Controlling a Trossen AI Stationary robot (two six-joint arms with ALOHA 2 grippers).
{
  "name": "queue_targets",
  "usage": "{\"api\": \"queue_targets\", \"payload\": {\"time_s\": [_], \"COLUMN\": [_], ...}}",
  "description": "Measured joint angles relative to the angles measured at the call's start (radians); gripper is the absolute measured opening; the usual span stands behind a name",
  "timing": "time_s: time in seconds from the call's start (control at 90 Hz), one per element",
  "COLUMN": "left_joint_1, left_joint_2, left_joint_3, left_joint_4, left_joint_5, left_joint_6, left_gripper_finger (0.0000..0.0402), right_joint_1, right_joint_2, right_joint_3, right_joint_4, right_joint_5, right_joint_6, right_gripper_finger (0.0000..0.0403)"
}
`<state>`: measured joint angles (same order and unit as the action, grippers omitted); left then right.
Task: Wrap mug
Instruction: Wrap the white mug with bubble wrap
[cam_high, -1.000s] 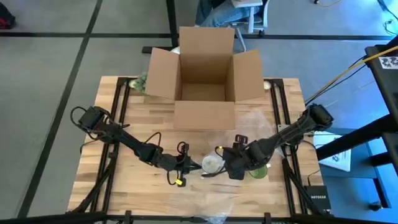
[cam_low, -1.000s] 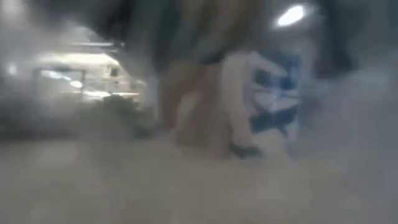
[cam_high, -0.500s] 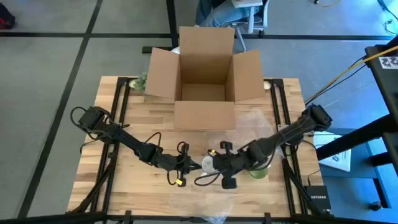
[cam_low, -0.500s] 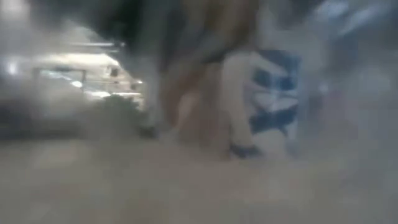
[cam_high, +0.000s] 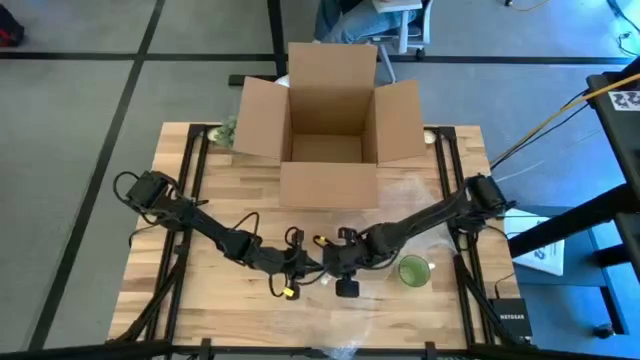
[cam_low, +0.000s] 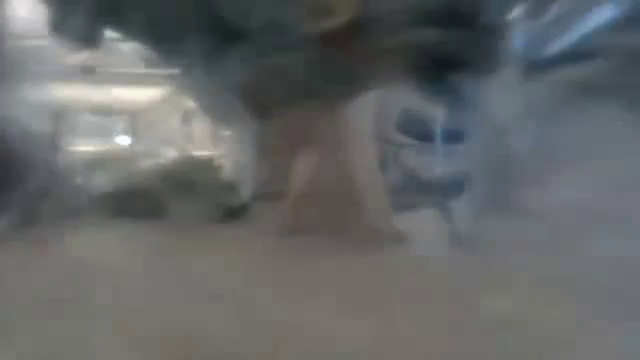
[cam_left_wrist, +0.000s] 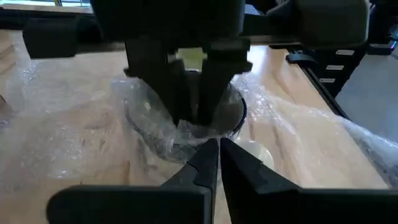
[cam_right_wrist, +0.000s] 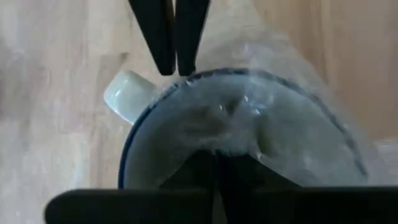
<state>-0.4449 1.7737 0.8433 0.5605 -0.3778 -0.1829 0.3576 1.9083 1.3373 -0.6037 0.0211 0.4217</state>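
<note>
The mug, white with a blue rim, stands upright on the table, its handle sticking out sideways. Clear bubble wrap is draped over it and spread across the wood. My left gripper is shut at the mug's rim. My right gripper faces it from the other side, shut at the mug's mouth. In the high view both grippers meet at the near middle of the table and hide the mug. My left gripper has its shut tips against the wrap-covered rim, next to the handle, coming level from the table's left. Whether wrap lies between the fingers I cannot tell. My right gripper pinches a pucker of wrap stretched over the mug's mouth, coming from the table's right. The wrap gathers into folds at the fingers. The mug stays on the table.
An open cardboard box stands at the far middle of the table. A green round thing sits to the right of the grippers. More clear wrap lies in front of the box and reaches the near edge.
My right gripper has gone toward the table's left, off the green thing's side and over the mug, turning as it went, and has shut at the mug's mouth. The mug, which showed from above a second ago, is now covered by it. My left gripper stays still.
</note>
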Motion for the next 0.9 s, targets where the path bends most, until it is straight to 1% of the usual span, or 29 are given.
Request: {"api": "queue_targets", "payload": {"time_s": [0.056,0.133,0.233,0.344,0.411,0.5,0.644,0.833,0.9], "left_joint_1": [0.001,0.001,0.001,0.001,0.001,0.001,0.001,0.000,0.000], "left_joint_2": [0.000,0.000,0.000,0.000,0.000,0.000,0.000,0.000,0.000], "left_joint_3": [0.000,0.000,0.000,0.000,0.000,0.000,0.000,0.000,0.000], "left_joint_4": [-0.002,-0.003,-0.003,-0.004,-0.004,-0.005,-0.012,-0.019,-0.019], "left_joint_5": [0.000,0.001,0.001,0.001,0.001,0.001,0.001,0.001,0.001], "left_joint_6": [0.000,0.000,0.000,0.000,0.000,0.000,0.000,0.000,0.000], "left_gripper_finger": [0.0000,0.0000,0.0000,0.0000,0.0000,0.0000,0.0000,0.0000,0.0000], "right_joint_1": [-0.006,-0.007,-0.006,-0.013,-0.018,-0.026,-0.031,-0.031,-0.033], "right_joint_2": [0.001,0.007,0.016,0.008,0.010,0.018,0.056,0.084,0.085], "right_joint_3": [0.005,0.047,0.134,0.198,0.197,0.156,0.095,0.091,0.099], "right_joint_4": [-0.016,-0.095,-0.206,-0.243,-0.242,-0.203,-0.177,-0.164,-0.153], "right_joint_5": [-0.016,-0.019,0.014,0.044,0.064,0.072,0.047,0.029,0.007], "right_joint_6": [0.001,0.001,-0.016,-0.031,-0.031,-0.030,-0.026,-0.003,-0.004], "right_gripper_finger": [0.0000,0.0001,0.0000,0.0001,0.0000,0.0001,0.0000,0.0001,0.0010]}}
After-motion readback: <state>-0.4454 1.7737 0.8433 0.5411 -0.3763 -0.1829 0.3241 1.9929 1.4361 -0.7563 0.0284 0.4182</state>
